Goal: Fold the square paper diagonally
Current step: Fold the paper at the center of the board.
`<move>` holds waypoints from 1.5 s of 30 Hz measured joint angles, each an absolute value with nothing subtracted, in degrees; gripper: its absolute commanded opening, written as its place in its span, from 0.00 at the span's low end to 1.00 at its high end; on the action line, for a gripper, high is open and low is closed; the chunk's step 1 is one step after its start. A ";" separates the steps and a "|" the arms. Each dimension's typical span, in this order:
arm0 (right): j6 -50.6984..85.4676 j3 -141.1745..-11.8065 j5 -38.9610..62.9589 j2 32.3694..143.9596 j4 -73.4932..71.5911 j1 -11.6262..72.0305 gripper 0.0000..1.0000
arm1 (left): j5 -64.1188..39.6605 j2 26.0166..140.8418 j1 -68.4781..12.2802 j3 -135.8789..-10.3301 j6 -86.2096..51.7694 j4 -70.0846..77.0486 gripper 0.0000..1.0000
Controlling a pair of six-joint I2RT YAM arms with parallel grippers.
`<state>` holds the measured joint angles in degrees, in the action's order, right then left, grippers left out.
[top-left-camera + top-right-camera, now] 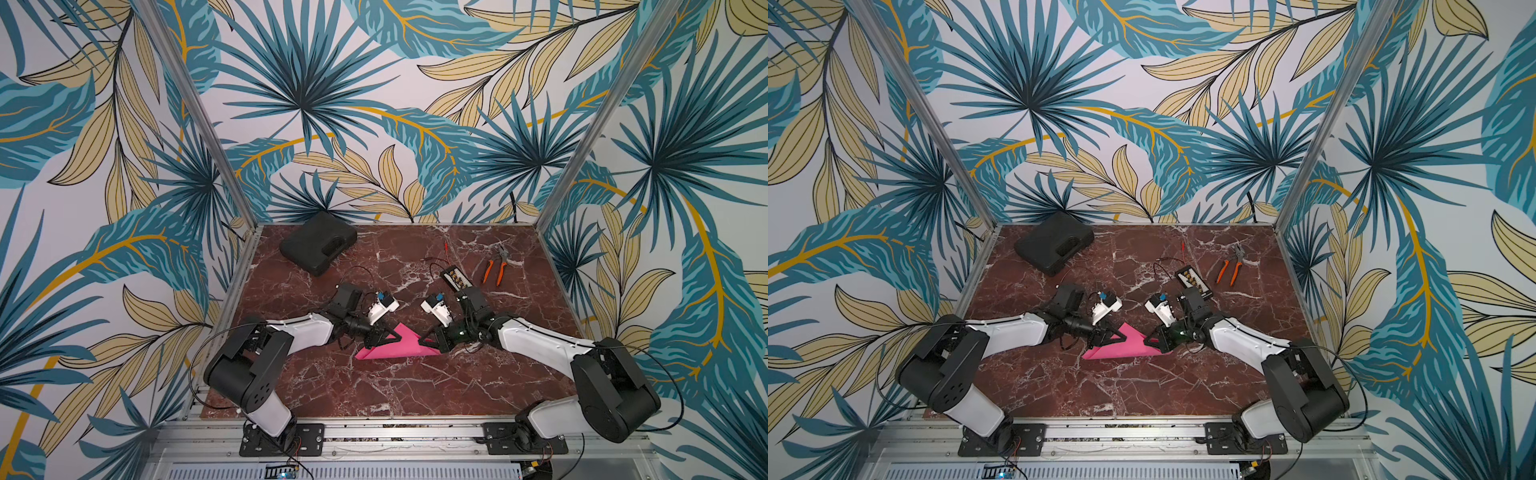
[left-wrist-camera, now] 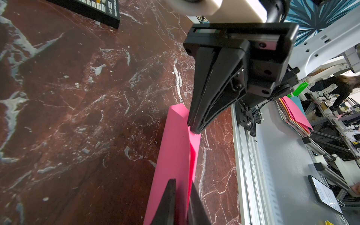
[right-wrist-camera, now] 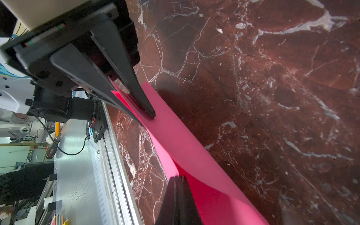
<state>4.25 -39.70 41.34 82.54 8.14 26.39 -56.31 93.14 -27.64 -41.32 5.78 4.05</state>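
Pink paper [image 1: 386, 352] sits mid-table [image 1: 374, 395] between the two arms, folded over into a rough triangle; the long edge is down on the marble and the top flap is raised. Left hand [image 1: 390, 337] is nearly closed and pinches one side of the flap. Right hand [image 1: 424, 340] is fully closed, its tips pinching the opposite end. Black case [image 1: 318, 243] at the far left, orange-handled pliers [image 1: 494, 270] at the far right, both well apart from the paper.
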 measured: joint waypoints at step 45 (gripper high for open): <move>3.40 -40.84 41.58 84.29 8.88 26.39 0.00 | -55.66 93.89 -27.70 -41.54 5.78 2.98 0.19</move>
